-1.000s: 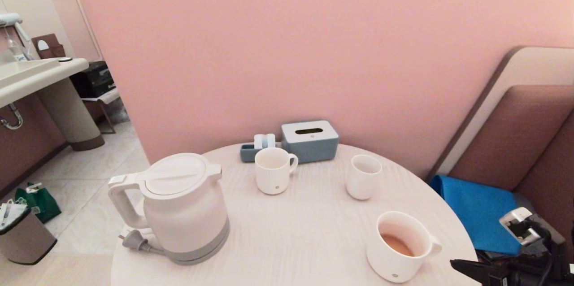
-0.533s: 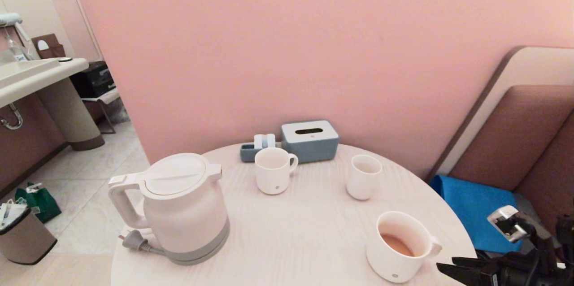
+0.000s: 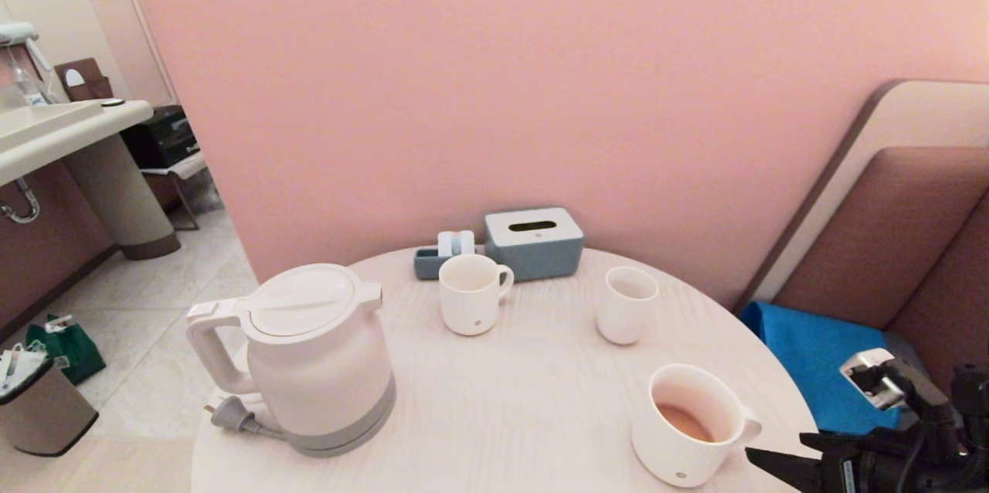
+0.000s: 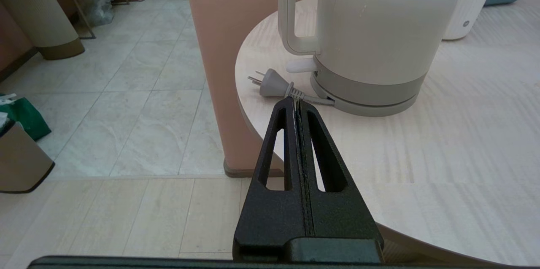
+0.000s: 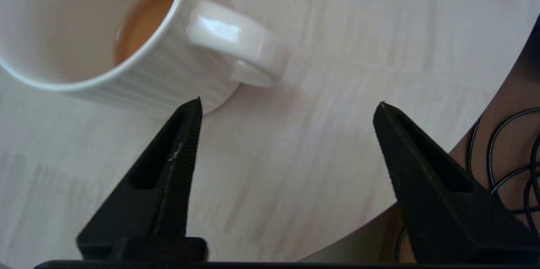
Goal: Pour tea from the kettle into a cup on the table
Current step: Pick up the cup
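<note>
The white kettle (image 3: 317, 358) stands upright on the front left of the pale round table (image 3: 525, 400), lid on, handle to the left. The wide ribbed cup (image 3: 691, 423) sits at the front right with a little reddish-brown tea (image 3: 684, 422) in its bottom. My right gripper (image 3: 761, 462) hangs open just right of the cup at the table's edge; in its wrist view the gripper (image 5: 290, 102) holds nothing, with the cup (image 5: 84, 28) and its handle just ahead. My left gripper (image 4: 295, 100) is shut and empty, low before the kettle (image 4: 375, 28).
A narrower mug (image 3: 470, 294) and a small slim cup (image 3: 624, 305) stand further back, before a grey tissue box (image 3: 533, 242). The kettle's grey plug (image 3: 228, 416) lies by its base. A blue cloth (image 3: 823, 358) covers the bench at the right. A bin (image 3: 39, 408) stands on the floor at the left.
My right gripper has slid a little to the left, closer to the cup. The kettle and the cups have not moved.
</note>
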`<state>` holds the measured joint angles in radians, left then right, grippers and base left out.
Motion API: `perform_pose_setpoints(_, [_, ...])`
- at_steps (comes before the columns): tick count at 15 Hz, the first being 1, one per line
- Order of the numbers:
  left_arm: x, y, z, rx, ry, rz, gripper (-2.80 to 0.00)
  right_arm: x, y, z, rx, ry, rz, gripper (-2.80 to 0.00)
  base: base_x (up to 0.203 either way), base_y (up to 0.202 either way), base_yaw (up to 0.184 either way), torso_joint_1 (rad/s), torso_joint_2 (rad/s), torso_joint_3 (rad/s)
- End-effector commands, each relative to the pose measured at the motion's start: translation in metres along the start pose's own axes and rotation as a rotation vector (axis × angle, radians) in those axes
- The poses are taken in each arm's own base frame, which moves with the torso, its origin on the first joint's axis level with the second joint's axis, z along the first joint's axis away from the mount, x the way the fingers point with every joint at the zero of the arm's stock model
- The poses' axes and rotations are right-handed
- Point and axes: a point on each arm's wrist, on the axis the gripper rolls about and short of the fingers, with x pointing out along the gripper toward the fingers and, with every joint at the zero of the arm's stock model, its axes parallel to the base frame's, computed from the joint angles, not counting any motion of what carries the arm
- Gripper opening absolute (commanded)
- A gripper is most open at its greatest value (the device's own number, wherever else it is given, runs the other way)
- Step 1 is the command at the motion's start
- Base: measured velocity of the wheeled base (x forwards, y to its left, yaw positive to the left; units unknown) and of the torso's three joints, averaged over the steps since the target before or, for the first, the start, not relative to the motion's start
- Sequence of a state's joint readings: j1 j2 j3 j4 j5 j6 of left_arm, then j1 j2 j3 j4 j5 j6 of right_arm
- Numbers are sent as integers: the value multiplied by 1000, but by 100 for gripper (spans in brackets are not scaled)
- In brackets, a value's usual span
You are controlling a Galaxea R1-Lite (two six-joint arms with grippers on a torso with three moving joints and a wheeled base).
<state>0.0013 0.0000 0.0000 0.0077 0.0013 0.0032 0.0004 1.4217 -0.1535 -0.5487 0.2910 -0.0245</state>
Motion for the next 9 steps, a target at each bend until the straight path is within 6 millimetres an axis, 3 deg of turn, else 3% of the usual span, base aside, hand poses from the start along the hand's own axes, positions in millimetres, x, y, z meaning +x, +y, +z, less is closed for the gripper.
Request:
perform_pose_setpoints(1, [0,0,0,0,2,1,-280,5,-1,4,1,6,1,0,0,0,0,0,0,0])
perform_pose_setpoints(9, [0,0,0,0,2,1,-280,23,-7,7,-3,6,-38,0,0,0,0,0,0,0])
